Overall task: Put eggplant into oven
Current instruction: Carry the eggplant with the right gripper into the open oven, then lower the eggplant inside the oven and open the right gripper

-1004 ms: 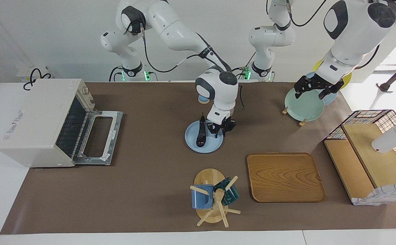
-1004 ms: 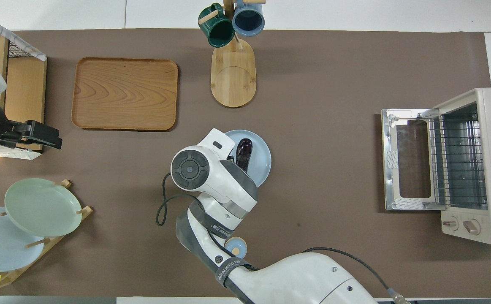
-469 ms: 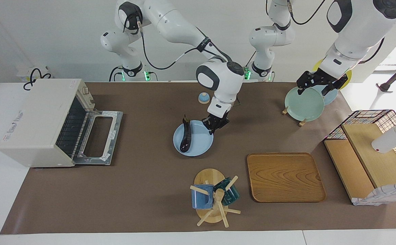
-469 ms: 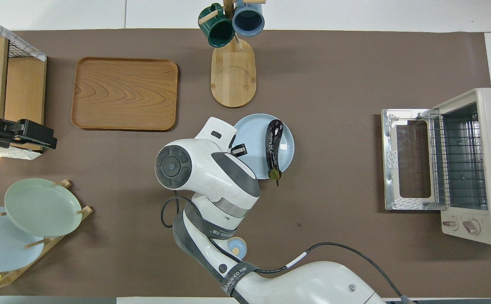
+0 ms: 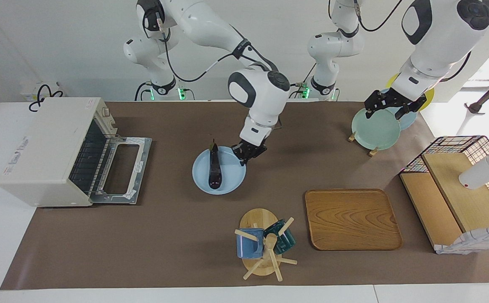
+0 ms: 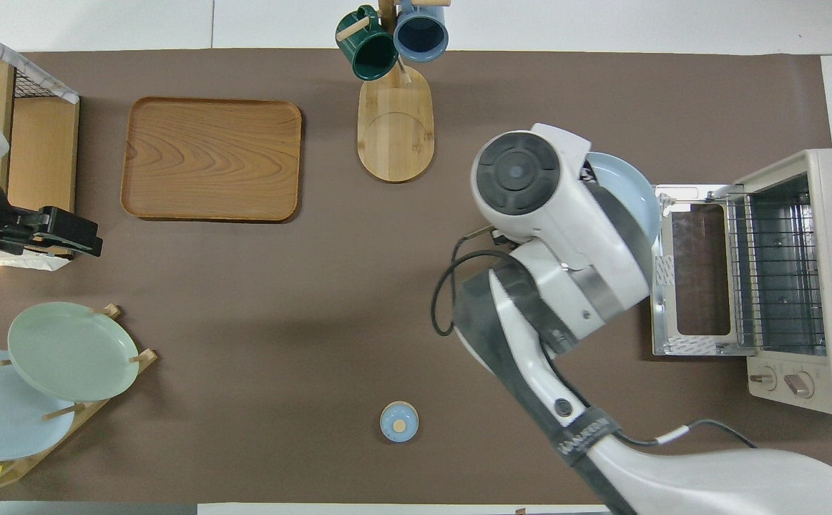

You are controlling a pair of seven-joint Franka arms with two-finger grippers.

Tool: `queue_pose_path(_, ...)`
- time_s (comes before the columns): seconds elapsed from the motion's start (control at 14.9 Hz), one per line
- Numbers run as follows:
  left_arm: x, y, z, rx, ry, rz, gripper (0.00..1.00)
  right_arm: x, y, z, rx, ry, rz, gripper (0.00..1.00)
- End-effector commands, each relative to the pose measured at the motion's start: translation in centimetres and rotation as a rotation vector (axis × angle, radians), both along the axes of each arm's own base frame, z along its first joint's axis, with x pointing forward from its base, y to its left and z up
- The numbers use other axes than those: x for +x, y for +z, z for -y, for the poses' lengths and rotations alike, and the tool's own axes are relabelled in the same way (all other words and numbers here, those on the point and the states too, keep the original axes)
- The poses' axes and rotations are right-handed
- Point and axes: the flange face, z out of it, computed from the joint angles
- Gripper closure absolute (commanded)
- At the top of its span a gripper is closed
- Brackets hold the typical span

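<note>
The dark purple eggplant lies lengthwise on a light blue plate. My right gripper is shut on the plate's rim and holds it off the table, between the mug stand and the oven. In the overhead view only a sliver of the plate shows beside the oven door; the right wrist hides the eggplant there. The cream oven stands at the right arm's end of the table, its door folded down and its rack showing. My left gripper hangs open near the plate rack.
A wooden tray and a mug stand with two mugs lie farther from the robots. A plate rack and a wire basket with boards sit at the left arm's end. A small blue lid lies near the robots.
My right gripper has closed on the plate's rim and carried plate and eggplant toward the oven. The left arm has hardly moved.
</note>
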Motion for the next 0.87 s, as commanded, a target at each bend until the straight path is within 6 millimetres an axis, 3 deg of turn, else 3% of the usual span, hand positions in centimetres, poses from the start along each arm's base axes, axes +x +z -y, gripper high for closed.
queue_pose_path(0.0, 0.4, 0.5, -0.3, 0.014, -0.009, 0.032, 0.0, -4.8, -1.3, 5.2, -0.003, 0.012, -0.037, 1.0)
queue_pose_path(0.2, 0.2, 1.1, -0.1, 0.03, -0.016, 0.015, 0.0, -4.0, -1.5, 13.6, 0.005, 0.032, -0.091, 1.0)
queue_pose_path(0.54, -0.1, 0.8, -0.3, 0.033, -0.007, 0.003, 0.0, -4.6, -2.4, 24.2, 0.03, 0.056, -0.156, 1.0)
queue_pose_path(0.67, -0.2, 0.8, -0.8, 0.029, 0.002, 0.002, 0.0, -5.4, -2.2, 26.7, 0.041, 0.074, -0.144, 1.0)
queue_pose_path(0.8, -0.2, 0.7, -0.7, 0.029, 0.001, 0.002, 0.0, -6.0, -2.7, 26.9, 0.048, 0.058, -0.148, 1.0)
